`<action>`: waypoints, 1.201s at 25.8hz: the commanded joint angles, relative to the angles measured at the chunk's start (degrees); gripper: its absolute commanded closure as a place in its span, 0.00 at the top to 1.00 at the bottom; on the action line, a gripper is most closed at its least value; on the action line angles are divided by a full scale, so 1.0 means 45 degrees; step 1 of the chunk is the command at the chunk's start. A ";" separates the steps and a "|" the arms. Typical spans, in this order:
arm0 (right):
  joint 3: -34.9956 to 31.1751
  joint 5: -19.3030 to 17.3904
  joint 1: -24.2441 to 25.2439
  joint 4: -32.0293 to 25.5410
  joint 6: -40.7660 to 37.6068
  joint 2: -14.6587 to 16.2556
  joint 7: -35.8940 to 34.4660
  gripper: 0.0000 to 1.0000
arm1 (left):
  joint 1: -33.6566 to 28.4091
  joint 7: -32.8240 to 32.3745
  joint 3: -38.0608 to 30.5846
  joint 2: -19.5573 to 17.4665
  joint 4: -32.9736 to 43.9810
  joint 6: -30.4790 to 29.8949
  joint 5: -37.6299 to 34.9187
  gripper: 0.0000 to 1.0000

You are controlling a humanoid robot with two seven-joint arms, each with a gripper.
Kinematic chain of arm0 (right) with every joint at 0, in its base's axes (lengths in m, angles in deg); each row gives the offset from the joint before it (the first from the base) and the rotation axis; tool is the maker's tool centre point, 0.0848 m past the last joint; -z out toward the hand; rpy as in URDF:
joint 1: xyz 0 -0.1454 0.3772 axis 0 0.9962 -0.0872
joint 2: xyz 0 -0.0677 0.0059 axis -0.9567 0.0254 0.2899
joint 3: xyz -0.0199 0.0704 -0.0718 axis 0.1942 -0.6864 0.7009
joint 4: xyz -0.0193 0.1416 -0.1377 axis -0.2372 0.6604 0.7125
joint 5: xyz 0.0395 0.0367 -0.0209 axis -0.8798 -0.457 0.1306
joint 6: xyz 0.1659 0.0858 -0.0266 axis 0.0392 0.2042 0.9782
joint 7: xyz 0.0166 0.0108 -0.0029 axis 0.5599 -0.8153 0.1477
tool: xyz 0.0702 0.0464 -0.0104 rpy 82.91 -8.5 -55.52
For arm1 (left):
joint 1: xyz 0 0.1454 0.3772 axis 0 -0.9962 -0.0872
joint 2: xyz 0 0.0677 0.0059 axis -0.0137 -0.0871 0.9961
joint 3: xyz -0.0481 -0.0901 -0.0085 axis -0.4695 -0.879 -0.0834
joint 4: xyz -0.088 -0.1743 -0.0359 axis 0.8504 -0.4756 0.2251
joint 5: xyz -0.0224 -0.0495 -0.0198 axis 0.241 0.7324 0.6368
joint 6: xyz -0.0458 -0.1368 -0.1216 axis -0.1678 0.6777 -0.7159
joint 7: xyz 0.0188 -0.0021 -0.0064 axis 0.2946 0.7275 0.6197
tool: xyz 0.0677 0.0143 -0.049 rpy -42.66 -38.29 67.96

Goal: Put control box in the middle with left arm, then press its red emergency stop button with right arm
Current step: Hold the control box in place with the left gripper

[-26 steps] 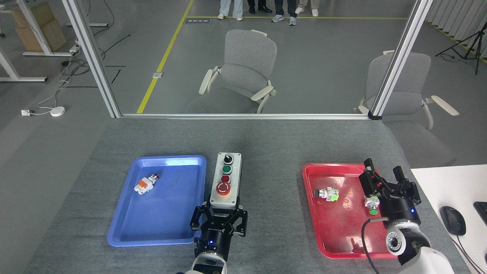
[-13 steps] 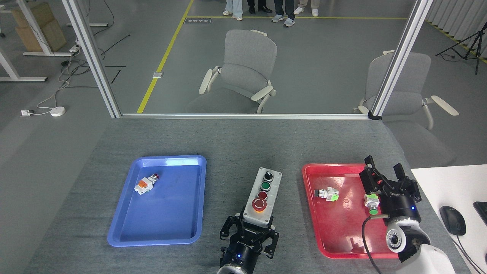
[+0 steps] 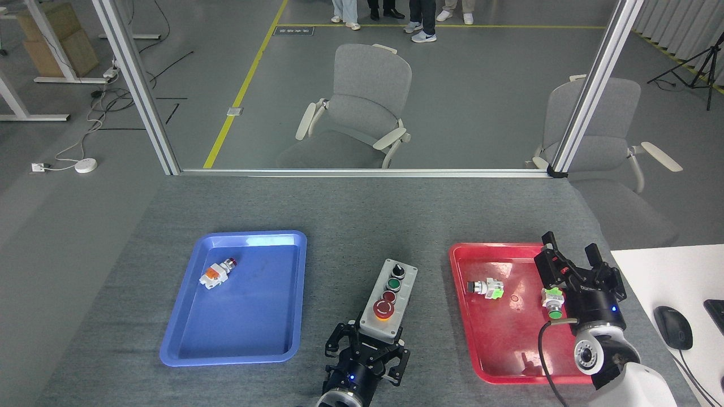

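Note:
The light-grey control box (image 3: 390,298) lies on the grey tabletop in the middle (image 3: 418,226), between the blue and red trays, its long axis tilted slightly right. Its red emergency stop button (image 3: 383,308) is the control nearest to me, below a smaller red button, a green one and a black knob. My left gripper (image 3: 367,351) comes up from the bottom edge, its black fingers closed around the box's near end. My right gripper (image 3: 569,255) hovers over the red tray's right edge, fingers spread open and holding nothing.
A blue tray (image 3: 186,339) at left holds a loose red-tipped button (image 3: 218,273). The red tray (image 3: 492,350) holds a loose green button and a loose black-tipped switch. A white desk with a mouse (image 3: 672,327) adjoins the right. Two chairs stand beyond the metal frame.
My left gripper has carried the control box from beside the blue tray rightward to the middle, then drawn it slightly nearer. The right arm has barely shifted.

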 commanded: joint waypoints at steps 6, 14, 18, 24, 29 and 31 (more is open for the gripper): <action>-0.0011 -0.0003 0.0015 0.0000 -0.0017 -0.0008 -0.0032 1.00 | 0.0121 0.0101 0.0002 -0.0005 -0.0696 -0.0157 0.0172 0.44; -0.0011 0.0016 0.0015 0.0000 -0.0017 -0.0027 -0.0032 1.00 | 0.0121 0.0159 0.0002 -0.0005 -0.0677 -0.0176 0.0386 0.82; 0.0009 0.0056 0.0015 0.0000 -0.0075 -0.0027 -0.0071 1.00 | 0.0121 0.0179 0.0022 -0.0005 -0.0638 -0.0196 0.0386 0.94; 0.0028 0.0192 -0.0005 0.0000 -0.0153 -0.0008 -0.0110 0.98 | 0.0121 0.0765 0.0080 -0.0025 -0.0540 -0.0137 0.0367 0.98; 0.0048 0.0173 -0.0024 0.0039 -0.1383 -0.0008 -0.0129 0.30 | 0.0121 0.0765 0.0197 -0.0025 -0.0540 -0.0137 0.0367 0.99; 0.0087 0.0173 -0.0005 0.0078 -0.2457 0.0012 -0.0110 0.26 | 0.0121 0.0784 0.0197 -0.0025 -0.0481 -0.0118 0.0367 0.99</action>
